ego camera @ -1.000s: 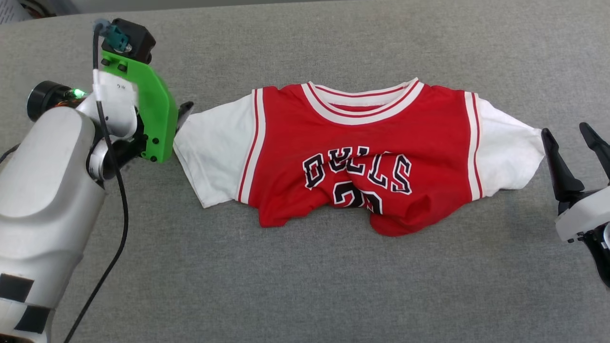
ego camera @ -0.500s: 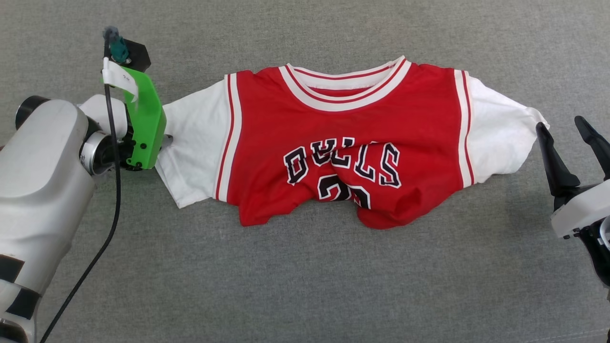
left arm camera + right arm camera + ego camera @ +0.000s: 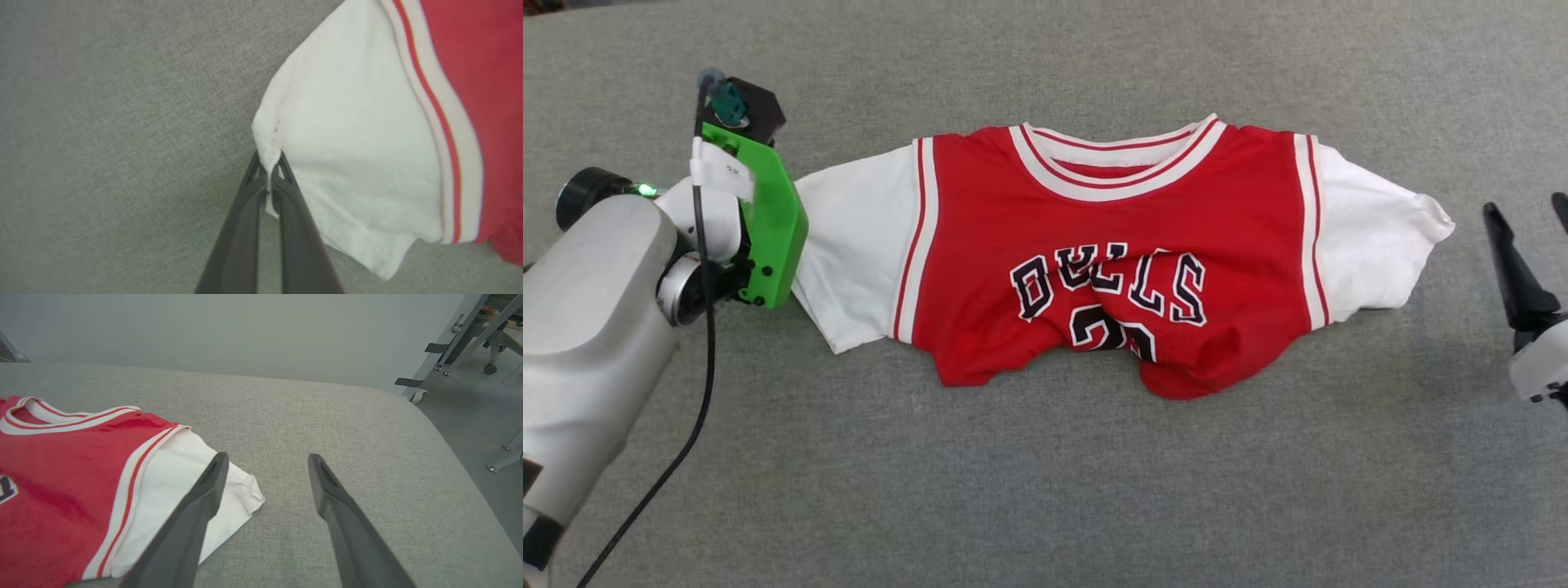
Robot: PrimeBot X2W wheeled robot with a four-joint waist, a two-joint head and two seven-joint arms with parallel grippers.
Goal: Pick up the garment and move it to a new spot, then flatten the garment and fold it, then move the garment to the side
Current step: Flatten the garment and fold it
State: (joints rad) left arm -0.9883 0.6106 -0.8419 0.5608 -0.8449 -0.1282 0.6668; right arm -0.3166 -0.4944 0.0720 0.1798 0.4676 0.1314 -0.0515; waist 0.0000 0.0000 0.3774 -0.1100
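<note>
The garment (image 3: 1111, 245), a red jersey T-shirt with white sleeves and black lettering, lies front up across the grey surface with its lower hem bunched. In the left wrist view my left gripper (image 3: 269, 161) is shut on the cuff edge of one white sleeve (image 3: 351, 163), pinching a small fold of cloth. In the head view that arm's green bracket (image 3: 768, 220) sits at the sleeve's outer end and hides the fingers. My right gripper (image 3: 1529, 214) stands open a little off the other sleeve (image 3: 1372, 237); its fingers (image 3: 204, 498) have nothing between them.
The grey padded table (image 3: 1045, 490) has bare room in front of and behind the shirt. Its rounded right edge (image 3: 449, 437) drops to a floor with metal furniture legs (image 3: 441, 347). A black cable (image 3: 698, 408) hangs from my left arm.
My left gripper has closed on the sleeve cuff. The right gripper has drawn back to the right, away from the other sleeve. The head camera shifted slightly.
</note>
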